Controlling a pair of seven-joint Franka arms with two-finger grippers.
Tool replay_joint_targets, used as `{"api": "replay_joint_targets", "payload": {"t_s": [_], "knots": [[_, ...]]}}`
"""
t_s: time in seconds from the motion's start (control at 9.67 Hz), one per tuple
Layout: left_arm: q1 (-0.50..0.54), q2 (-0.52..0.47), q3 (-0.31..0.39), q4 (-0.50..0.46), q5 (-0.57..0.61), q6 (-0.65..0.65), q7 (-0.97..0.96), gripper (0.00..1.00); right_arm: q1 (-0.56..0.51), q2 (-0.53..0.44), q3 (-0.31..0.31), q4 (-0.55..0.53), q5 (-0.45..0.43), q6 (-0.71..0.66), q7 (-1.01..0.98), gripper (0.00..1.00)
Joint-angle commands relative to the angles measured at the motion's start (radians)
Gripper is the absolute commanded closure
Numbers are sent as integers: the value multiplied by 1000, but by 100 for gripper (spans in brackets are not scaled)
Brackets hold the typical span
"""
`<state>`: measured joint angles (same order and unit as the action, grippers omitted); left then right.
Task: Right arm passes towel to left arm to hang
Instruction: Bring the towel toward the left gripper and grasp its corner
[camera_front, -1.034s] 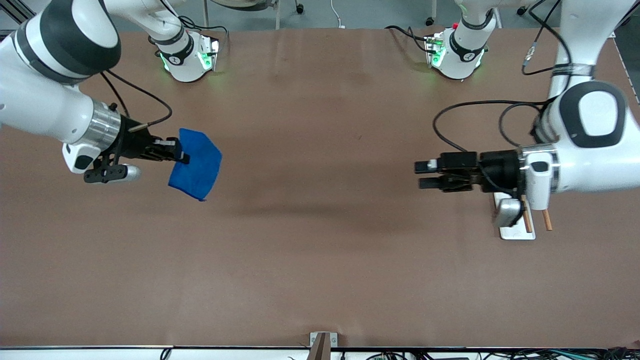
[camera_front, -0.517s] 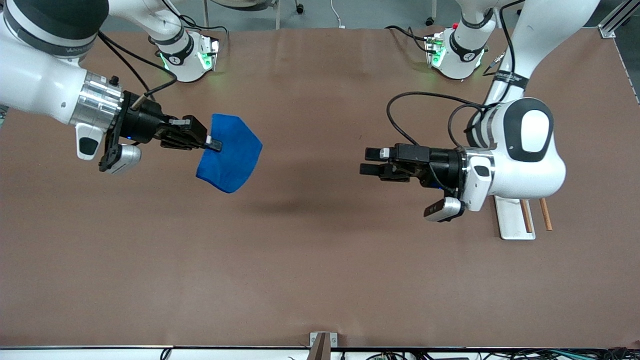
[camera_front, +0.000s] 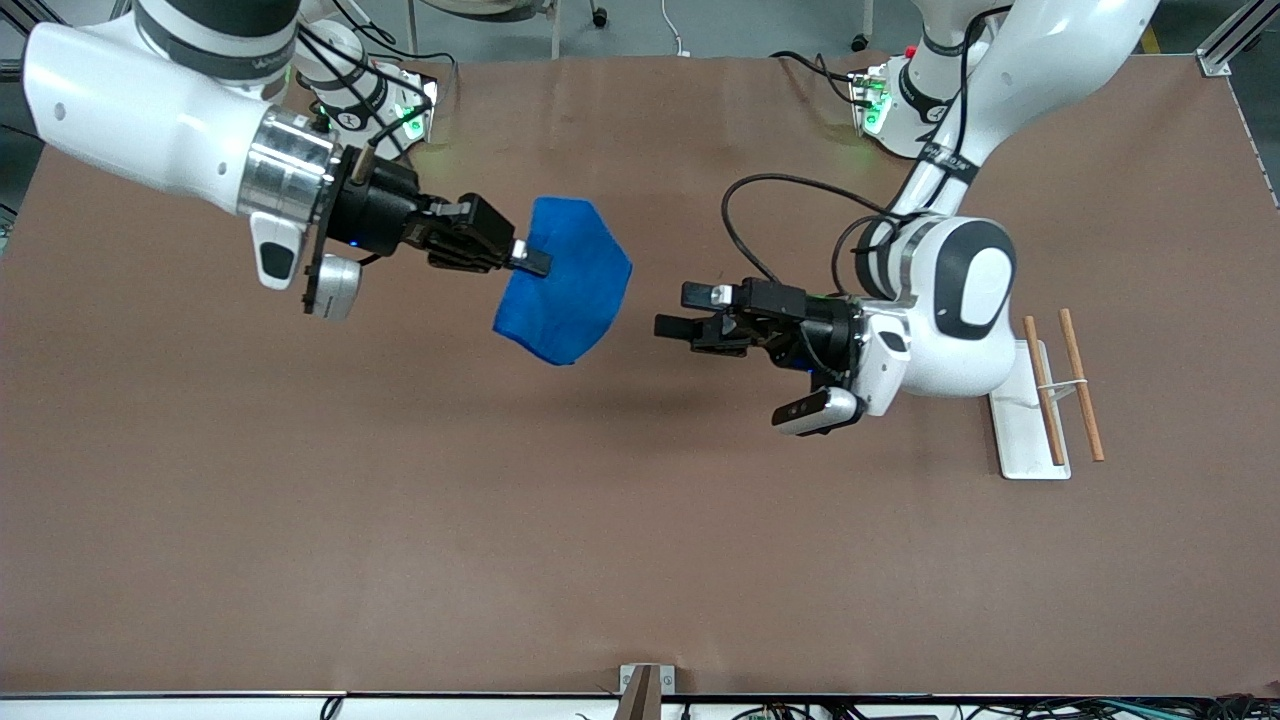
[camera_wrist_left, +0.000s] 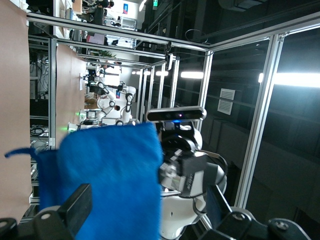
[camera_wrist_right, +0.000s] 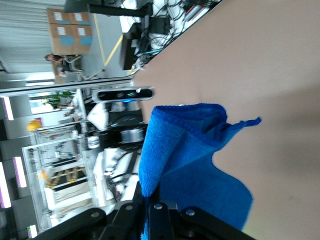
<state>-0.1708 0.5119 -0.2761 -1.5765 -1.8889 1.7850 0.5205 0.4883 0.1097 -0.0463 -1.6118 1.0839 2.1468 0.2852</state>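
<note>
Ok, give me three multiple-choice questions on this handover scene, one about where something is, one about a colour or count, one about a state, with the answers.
1. Where is the white tray?
A. toward the left arm's end of the table
B. toward the right arm's end
C. under the towel

2. How many wooden rods are on the tray?
A. one
B. two
C. four

3. What is the left claw doing?
A. gripping the towel
B. open, close to the towel
C. resting on the tray

Answers: 1 A, it lies beside the left arm. 2 B, two rods cross it. 3 B, only the right claw grips the blue towel, held above the table.
</note>
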Motion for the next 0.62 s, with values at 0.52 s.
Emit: {"api": "replay_joint_targets", "payload": {"t_s": [0.52], "knots": [[-9, 34, -22, -29, -27, -1, 39, 0, 41, 7, -7, 24, 132, 22, 22, 100]]}}
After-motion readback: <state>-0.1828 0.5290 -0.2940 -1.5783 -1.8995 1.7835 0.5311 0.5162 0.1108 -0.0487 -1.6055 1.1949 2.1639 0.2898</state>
